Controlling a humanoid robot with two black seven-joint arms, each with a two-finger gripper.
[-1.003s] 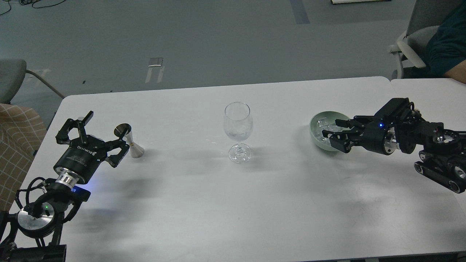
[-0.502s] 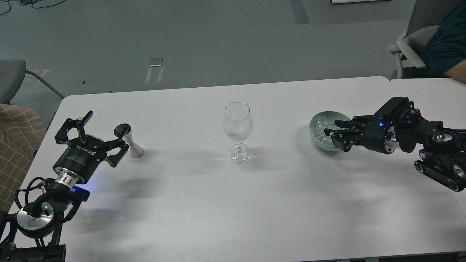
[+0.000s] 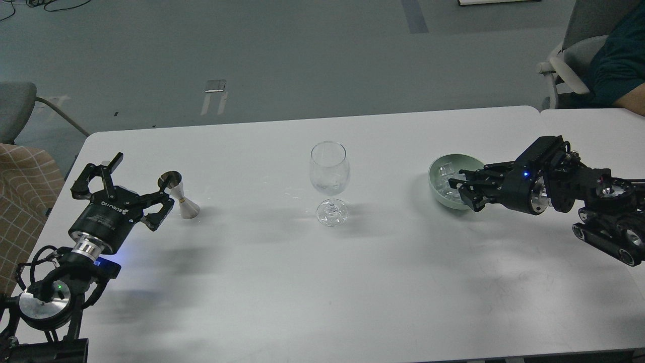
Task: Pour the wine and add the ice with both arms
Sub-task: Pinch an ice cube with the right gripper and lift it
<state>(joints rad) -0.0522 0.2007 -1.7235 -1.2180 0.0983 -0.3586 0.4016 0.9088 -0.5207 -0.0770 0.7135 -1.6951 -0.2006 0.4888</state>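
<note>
A clear stemmed wine glass [image 3: 329, 174] stands at the table's middle, with something clear low in its bowl. A silver jigger [image 3: 180, 195] stands at the left. My left gripper [image 3: 143, 180] is open and empty, with its near finger beside the jigger and not touching it. A pale green bowl [image 3: 437, 190] at the right holds several clear ice cubes [image 3: 445, 174]. My right gripper [image 3: 457, 185] reaches into the bowl from the right, its fingertips close together among the ice. Whether they pinch a cube does not show.
The white table [image 3: 282, 282] has a seam to a second table at the far right. A person in a dark teal sleeve [image 3: 617, 60] sits on a grey chair at the back right. Another chair and a checked cloth are at the left edge.
My right gripper's fingers have drawn closer together inside the bowl and dropped slightly. My left gripper has drifted a little left, away from the jigger.
</note>
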